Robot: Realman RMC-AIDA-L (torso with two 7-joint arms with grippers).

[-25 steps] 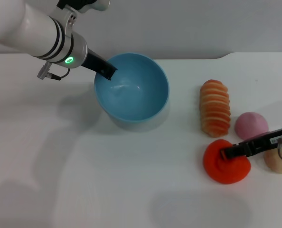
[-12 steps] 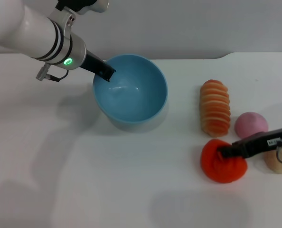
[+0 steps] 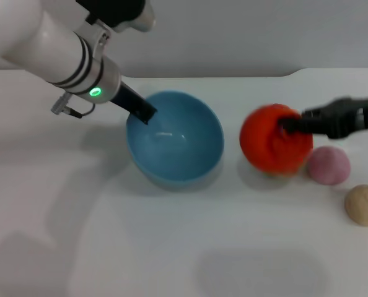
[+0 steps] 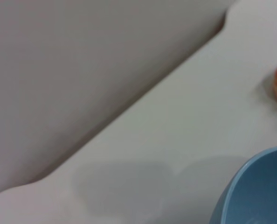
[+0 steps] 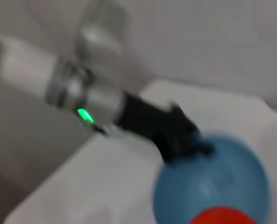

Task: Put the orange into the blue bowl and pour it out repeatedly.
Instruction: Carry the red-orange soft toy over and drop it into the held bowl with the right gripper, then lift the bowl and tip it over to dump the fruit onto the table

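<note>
Nothing lies inside the blue bowl (image 3: pixel 175 145); the left gripper (image 3: pixel 144 112) pinches its far-left rim. Vivid red-orange, soft and puckered, the orange (image 3: pixel 275 139) hangs just right of the bowl above the tabletop (image 3: pixel 109 247), pinched in the right gripper (image 3: pixel 290 125) jaws.

No readable text anywhere; possibly faint white marking on right gripper (image 3: pixel 293 124), illegible

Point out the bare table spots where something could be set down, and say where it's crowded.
Free: the wide near stretch of table in front of the blue bowl, and the near-left side under the left gripper at the bowl's rim. Crowded: the right side, where the right gripper carries the orange beside the pink bun and tan bun.
</note>
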